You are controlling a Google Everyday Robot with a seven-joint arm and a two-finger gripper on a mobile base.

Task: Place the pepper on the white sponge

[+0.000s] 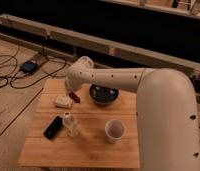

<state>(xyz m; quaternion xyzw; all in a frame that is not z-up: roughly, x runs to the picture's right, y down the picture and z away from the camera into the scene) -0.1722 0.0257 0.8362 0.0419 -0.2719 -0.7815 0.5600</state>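
The robot's smooth white arm [118,79] is reaching in from the right and bending down over the back left part of a pale wooden slatted table [93,150]. The gripper [73,95] is hanging at the end of it, just right of the white sponge [62,102]. Its jaws are closing narrowly on the pepper [75,98], a small, dark red, tapered thing that is poking out below the tip. The grip itself is mostly lost in the arm's shadow, so it looks like a hold rather than showing plainly as one. In the picture the pepper shows just beside the sponge's right edge, and whether it is touching the sponge is not clear.

The sponge is lying flat, an off-white, soft-looking block with rounded corners. Behind the gripper and to its right, a round dark bowl [104,94] is standing on the table. Nearer the front, a white cup [114,130] is standing upright with its open mouth showing. A small clear bottle [70,125] is standing left of the cup, and a flat black rectangular phone-like slab [53,127] is lying at an angle just beside the bottle. Dark cables [13,75] are curling over the floor at the left.
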